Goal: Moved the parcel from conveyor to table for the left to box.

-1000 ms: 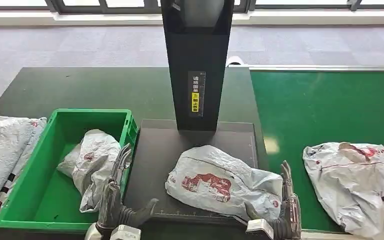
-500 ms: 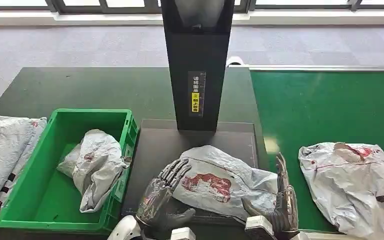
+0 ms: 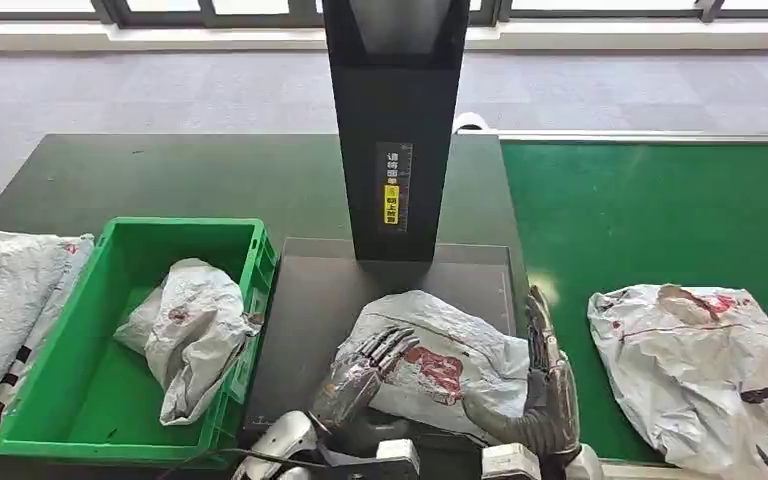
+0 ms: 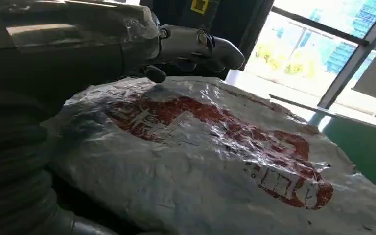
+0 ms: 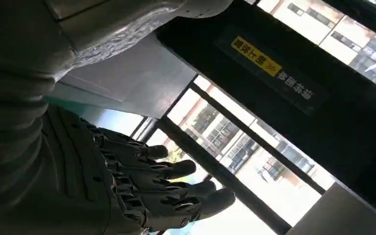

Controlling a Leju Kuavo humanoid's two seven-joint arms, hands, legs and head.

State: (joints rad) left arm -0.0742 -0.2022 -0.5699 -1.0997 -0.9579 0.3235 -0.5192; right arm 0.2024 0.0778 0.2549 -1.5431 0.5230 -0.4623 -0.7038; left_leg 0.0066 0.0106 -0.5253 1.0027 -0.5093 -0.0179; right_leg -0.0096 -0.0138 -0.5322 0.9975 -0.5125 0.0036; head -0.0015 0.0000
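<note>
Since a second ago my left hand (image 3: 360,372) has swung over from the green bin (image 3: 80,400) and now rests on the parcel (image 3: 440,350), fingers spread. That parcel sits on the dark scanner plate (image 3: 310,300). My right hand (image 3: 545,385) stands just beside it, fingers straight, holding nothing.

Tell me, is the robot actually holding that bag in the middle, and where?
Not gripped. The left hand lies with fingers spread on the parcel, over its red print; the right hand stands open against its conveyor-side edge. Neither hand has closed on it.
</note>
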